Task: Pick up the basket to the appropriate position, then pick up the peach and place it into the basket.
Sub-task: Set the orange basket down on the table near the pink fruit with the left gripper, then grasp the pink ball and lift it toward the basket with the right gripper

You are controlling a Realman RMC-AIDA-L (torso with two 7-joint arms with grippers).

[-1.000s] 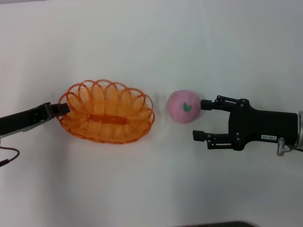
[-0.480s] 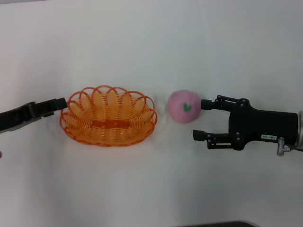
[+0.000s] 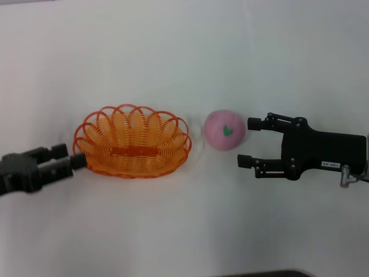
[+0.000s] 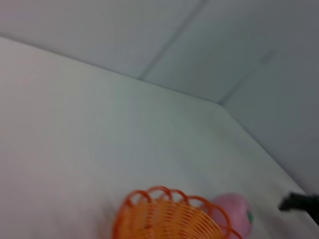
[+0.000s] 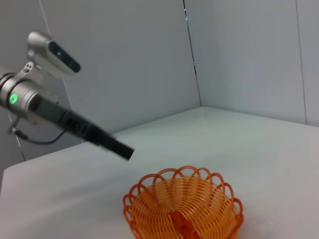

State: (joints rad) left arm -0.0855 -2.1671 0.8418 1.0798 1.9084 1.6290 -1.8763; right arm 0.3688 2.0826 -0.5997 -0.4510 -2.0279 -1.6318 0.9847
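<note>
One basket (image 3: pixel 132 144), one peach (image 3: pixel 225 130), two seemingly parted pincers: left pincer (image 3: pixel 72 158), right pincer (image 3: pixel 249 141).

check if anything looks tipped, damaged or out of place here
Nothing stands out. The basket sits flat and upright on the table, empty, with the peach beside it. The left gripper is open at the basket's rim; the right gripper is open beside the peach.

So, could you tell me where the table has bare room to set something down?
Bare white table stretches behind the oval orange wire basket and round pink toy peach, and in front of them. It is crowded between peach and open right gripper, and where the left gripper meets the basket.
</note>
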